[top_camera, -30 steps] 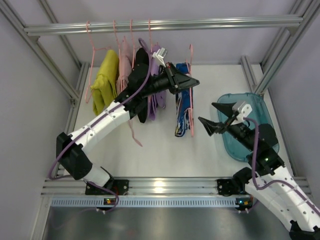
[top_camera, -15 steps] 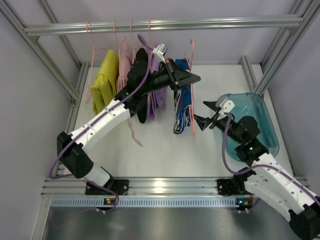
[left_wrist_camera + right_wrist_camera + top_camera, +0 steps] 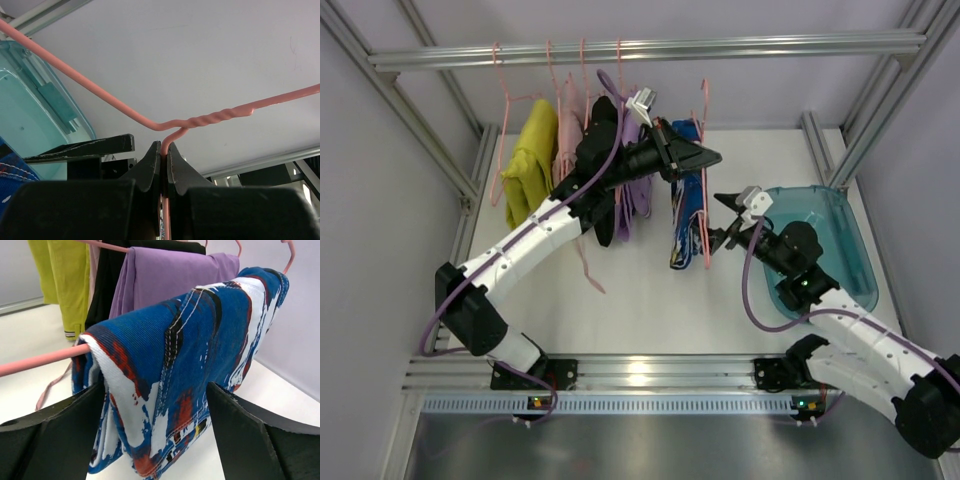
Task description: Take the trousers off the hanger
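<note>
The left fingers are clenched on the twisted wire neck of the pink hanger, a grip unchanged from a second ago; in the left wrist view the left fingers are seen pressed together with the hanger rising from between their tips and its two shoulders spreading away above them. The blue patterned trousers are draped over the hanger's bar, hanging just below and beyond the left fingers and clear of the bench. The main change is on the right: a second ago the right fingers were held back at the near edge of the teal bin, well apart from the trousers, and they have since been brought forward and to the left, right up against the hanger's side. They are spread wide, nothing being grasped. In the right wrist view the folded trousers are seen filling the gap between the right fingers, one finger to each side of the cloth, with the hanger's bar running out past the left one. Beyond the trousers, further from the right fingers, a purple garment, a black garment and a yellow garment are hung in a row.
</note>
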You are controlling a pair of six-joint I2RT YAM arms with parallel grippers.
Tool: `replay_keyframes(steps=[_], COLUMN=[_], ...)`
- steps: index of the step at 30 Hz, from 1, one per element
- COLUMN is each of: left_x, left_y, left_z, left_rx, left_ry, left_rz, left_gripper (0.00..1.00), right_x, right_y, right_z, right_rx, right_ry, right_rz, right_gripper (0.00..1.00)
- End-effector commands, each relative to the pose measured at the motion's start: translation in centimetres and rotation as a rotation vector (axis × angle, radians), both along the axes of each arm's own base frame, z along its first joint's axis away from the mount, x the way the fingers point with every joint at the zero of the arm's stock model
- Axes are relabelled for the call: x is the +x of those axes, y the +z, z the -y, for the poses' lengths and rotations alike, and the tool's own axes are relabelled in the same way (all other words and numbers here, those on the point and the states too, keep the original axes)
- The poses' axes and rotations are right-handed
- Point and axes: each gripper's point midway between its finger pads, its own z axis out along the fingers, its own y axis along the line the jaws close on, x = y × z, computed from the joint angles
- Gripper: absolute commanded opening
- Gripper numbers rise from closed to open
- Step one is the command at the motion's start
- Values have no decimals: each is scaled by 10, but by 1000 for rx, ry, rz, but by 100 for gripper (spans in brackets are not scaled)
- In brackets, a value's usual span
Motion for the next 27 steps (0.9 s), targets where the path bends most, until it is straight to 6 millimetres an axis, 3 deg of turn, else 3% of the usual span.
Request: replay_keyframes(steps=[1, 6, 11, 13, 19, 27], left_x=[-25, -26, -28, -28, -26, -23], left_y=[90, 94, 93, 92, 96, 92], left_z=[-21, -22, -22, -22, -27, -26], left_rx=[-202, -213, -210, -208, -210, -202], left_ry=[1, -1, -9, -8, 2, 3], left_rz=[245, 257, 260, 258, 274, 274], left_gripper=[0, 0, 0, 0, 0, 0], right_x=[3, 8, 16, 17, 8, 16], right_y=[40, 37, 36, 34, 32, 25], right_z=[-7, -6, 3, 6, 11, 18], right_rx=[40, 29, 27, 27, -9, 1], right_ry=[10, -10, -75, -91, -68, -93], right_rz=[120, 120, 116, 113, 124, 75], right_gripper=[84, 81, 62, 60, 77, 75])
